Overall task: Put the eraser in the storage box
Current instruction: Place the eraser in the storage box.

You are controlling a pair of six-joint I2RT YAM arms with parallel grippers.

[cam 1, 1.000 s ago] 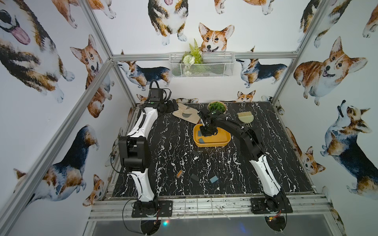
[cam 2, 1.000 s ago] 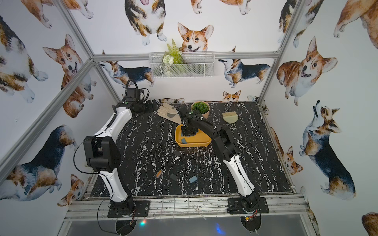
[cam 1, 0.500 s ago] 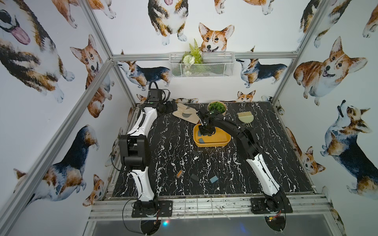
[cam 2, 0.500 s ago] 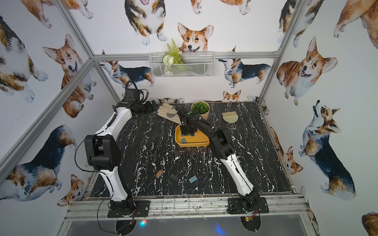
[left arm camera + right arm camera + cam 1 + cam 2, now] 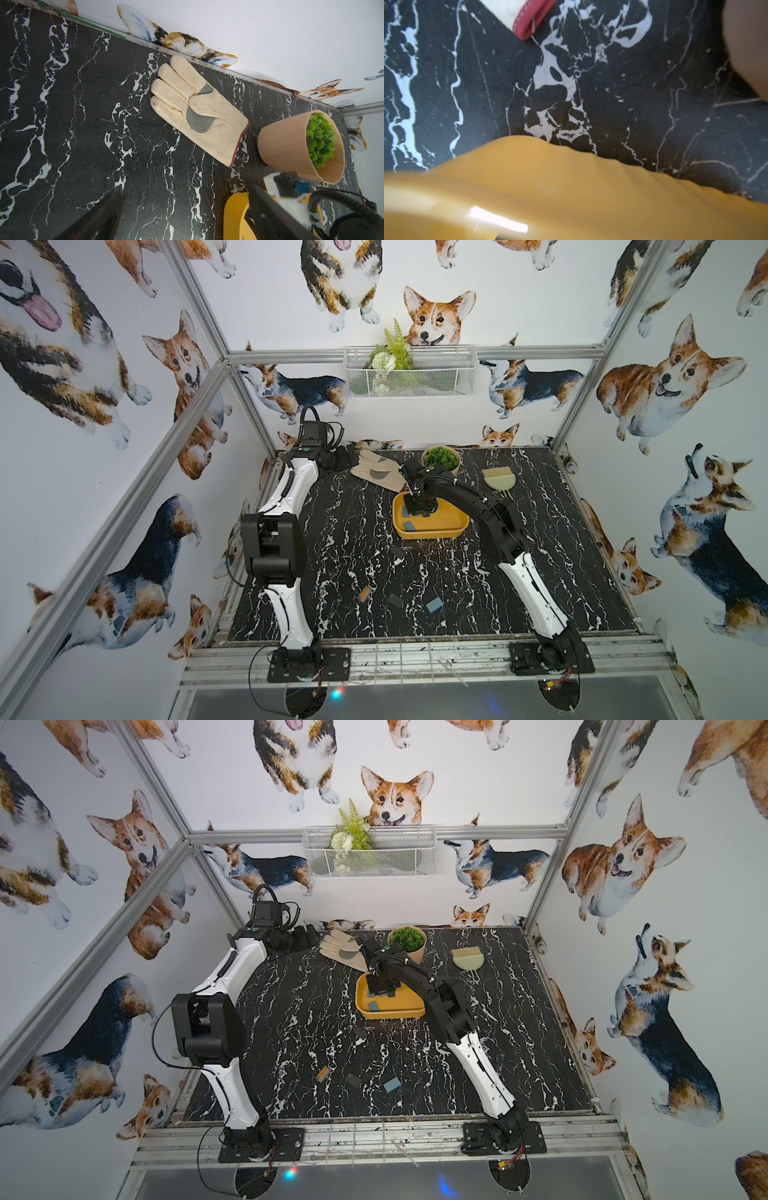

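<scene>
Toward the far edge of the black marbled tabletop (image 5: 340,510), your right tool (image 5: 419,510), grip hidden, sits in the shallow mustard-yellow plastic storage box (image 5: 432,533) beside the flat grey-blue eraser (image 5: 409,526), left tool (image 5: 186,187) gaping empty; a crooked exit could drag the box.

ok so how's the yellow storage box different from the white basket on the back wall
The storage box is solid mustard yellow; the wire basket is white see-through mesh. The storage box sits on the black marble table; the wire basket hangs on the back wall. The storage box holds a blue-grey eraser; the wire basket holds greenery. Both are open-topped.
</scene>
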